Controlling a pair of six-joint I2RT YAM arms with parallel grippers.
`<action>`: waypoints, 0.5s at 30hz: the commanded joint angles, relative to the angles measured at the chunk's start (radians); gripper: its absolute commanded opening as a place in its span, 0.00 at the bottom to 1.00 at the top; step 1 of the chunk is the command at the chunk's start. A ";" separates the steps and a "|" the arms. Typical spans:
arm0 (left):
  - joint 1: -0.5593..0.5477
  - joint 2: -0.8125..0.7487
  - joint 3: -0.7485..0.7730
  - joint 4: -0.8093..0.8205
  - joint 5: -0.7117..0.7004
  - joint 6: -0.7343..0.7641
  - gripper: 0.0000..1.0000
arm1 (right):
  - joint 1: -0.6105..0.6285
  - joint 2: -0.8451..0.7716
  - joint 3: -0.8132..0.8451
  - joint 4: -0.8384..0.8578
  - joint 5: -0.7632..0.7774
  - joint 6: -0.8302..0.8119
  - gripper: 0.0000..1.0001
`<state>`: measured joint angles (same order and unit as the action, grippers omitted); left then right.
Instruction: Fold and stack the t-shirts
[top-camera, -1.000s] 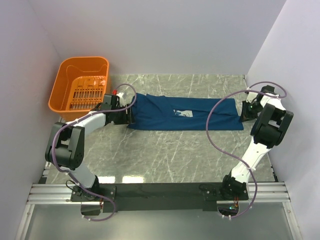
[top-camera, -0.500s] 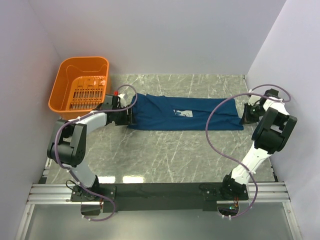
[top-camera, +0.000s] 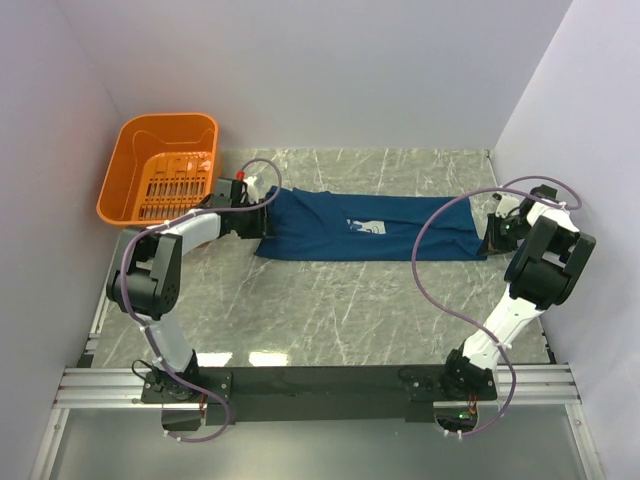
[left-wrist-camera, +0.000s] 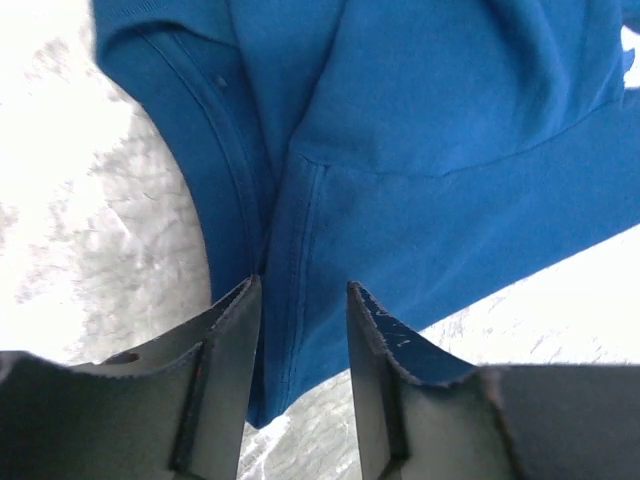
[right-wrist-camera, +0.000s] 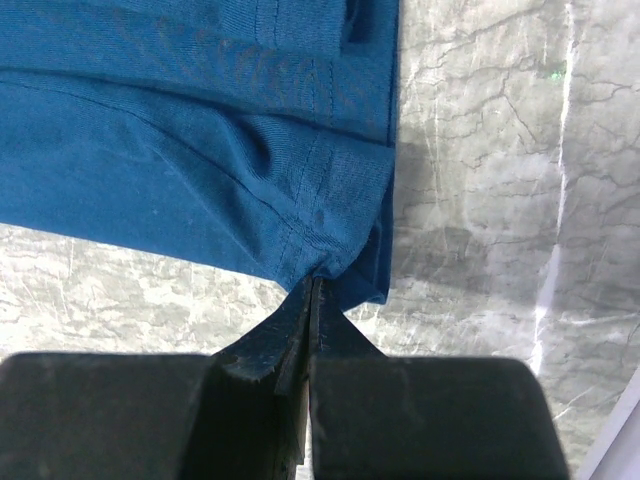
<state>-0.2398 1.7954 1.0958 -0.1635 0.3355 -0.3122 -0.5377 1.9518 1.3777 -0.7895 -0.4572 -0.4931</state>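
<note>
Pinching t-shirt (right-wrist-camera: 180, 130) corner, right tool (right-wrist-camera: 312, 287) clamped, left tool (left-wrist-camera: 302, 292) half-wide astride hem, wrist views only.

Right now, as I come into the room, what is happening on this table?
Two robot arms are working on one dark blue t-shirt, which lies as a long strip across the marble table. The right gripper is shut on the shirt's right end, pinching a corner of the fabric. The left gripper is at the shirt's left end with its jaws apart on either side of a seam, not gripping it. An orange basket stands at the far left.
</note>
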 joint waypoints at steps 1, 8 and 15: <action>-0.009 0.010 0.030 -0.007 0.043 0.021 0.44 | -0.007 -0.056 0.014 0.006 -0.018 -0.013 0.00; -0.009 0.028 0.036 -0.014 0.043 0.030 0.38 | -0.008 -0.053 0.018 0.003 -0.026 -0.016 0.00; -0.009 0.025 0.044 -0.040 0.033 0.042 0.04 | -0.013 -0.063 0.012 0.003 -0.032 -0.022 0.00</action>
<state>-0.2455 1.8267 1.1042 -0.1970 0.3607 -0.2939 -0.5377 1.9518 1.3777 -0.7891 -0.4698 -0.4969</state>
